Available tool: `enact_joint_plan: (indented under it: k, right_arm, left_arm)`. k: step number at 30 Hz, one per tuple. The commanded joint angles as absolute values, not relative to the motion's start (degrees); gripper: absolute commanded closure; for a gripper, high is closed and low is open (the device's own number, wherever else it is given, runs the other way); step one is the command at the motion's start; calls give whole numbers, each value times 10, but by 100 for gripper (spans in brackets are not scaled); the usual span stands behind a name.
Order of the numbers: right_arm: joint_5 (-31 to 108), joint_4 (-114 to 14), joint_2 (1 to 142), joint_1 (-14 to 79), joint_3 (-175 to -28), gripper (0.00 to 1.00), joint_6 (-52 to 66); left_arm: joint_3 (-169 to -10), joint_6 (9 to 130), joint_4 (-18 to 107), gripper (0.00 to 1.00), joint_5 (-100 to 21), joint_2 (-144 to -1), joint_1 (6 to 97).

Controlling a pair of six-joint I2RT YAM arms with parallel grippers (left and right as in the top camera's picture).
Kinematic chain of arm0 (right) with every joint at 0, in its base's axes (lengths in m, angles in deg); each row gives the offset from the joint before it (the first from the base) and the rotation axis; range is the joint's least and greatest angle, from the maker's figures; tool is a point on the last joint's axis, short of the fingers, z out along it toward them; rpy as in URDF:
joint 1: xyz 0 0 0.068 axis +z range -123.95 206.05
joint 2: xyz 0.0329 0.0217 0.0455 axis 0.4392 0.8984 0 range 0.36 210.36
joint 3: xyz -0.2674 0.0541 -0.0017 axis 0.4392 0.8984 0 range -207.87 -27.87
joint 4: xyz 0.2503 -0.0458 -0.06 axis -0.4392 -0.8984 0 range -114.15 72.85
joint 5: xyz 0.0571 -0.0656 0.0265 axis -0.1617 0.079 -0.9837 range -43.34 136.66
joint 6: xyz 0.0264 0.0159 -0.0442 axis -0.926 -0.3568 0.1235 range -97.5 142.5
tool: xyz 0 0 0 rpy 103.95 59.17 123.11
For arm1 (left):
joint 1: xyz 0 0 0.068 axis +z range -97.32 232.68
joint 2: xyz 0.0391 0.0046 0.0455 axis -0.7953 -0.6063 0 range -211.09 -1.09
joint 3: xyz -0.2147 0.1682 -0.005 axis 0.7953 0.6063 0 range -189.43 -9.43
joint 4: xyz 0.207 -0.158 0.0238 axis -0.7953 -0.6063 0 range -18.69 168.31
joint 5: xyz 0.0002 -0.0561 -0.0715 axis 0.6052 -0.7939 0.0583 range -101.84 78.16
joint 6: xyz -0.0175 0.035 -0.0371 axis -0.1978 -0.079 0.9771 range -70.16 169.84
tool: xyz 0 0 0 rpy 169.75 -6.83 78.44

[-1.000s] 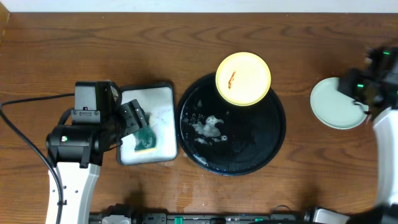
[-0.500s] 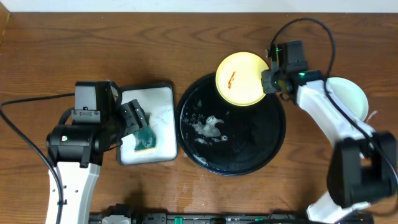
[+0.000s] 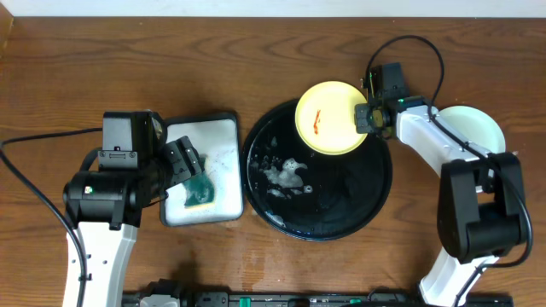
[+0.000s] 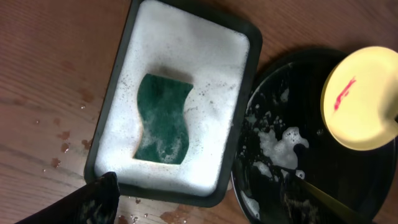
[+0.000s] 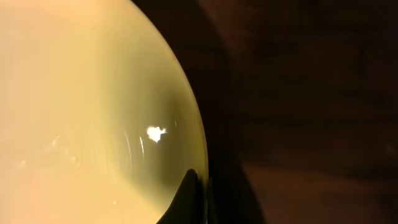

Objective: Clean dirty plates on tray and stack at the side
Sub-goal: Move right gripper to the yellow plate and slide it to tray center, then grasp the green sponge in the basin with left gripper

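Pinching glossy round yellow plate [image 3: 333,119], red-smeared

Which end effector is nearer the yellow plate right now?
Right. The right end effector is at the yellow plate's right rim; the left end effector is over the soapy tray, across the black dish.

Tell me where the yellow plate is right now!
In the overhead view, the yellow plate is a little right of the table's middle, over the far rim of the big black dish, with the right gripper gripping its right edge.
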State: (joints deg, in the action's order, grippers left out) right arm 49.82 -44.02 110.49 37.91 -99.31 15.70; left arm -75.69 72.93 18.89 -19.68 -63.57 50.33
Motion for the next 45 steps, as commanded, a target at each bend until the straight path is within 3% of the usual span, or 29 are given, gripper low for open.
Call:
enact_joint_plan:
  k: [1, 6, 10, 18, 19, 21, 23, 27, 30, 37, 40, 45]
  right_arm:
    - [492, -470, 1043, 380, -991, 99, 151]
    - [410, -550, 982, 394, -991, 99, 141]
    - [388, -627, 986, 418, -986, 99, 44]
    - [435, -599, 1024, 486, -914, 99, -153]
    - [438, -585, 1024, 488, -910, 97, -144]
    - [457, -579, 1023, 488, -913, 75, -131]
    - [461, -573, 1022, 481, -922, 67, -88]
    - [424, -579, 1010, 467, -955, 67, 55]
    - [421, -588, 993, 455, -967, 67, 98]
    - [421, -592, 966, 453, -968, 65, 106]
    - [420, -603, 966, 453, -968, 64, 106]
    - [420, -609, 966, 453, -967, 64, 106]
  left_arm:
    - [-766, 728, 188, 17, -202, -636, 505]
    - [-766, 728, 188, 17, -202, -636, 505]
    - [-766, 728, 188, 16, -202, -636, 505]
    - [-766, 730, 188, 17, -204, -636, 505]
    - [-766, 730, 189, 17, -204, -636, 505]
    - [-766, 729, 193, 16, -200, -636, 505]
    - [-766, 727, 194, 16, -197, -636, 505]
    - [-759, 728, 171, 17, -198, -636, 504]
    - [-728, 728, 172, 16, -198, -636, 497]
    - [-594, 743, 257, 18, -127, -684, 490]
    - [-559, 745, 312, 30, -136, -730, 490]
    - [-549, 745, 363, 30, -157, -828, 490]
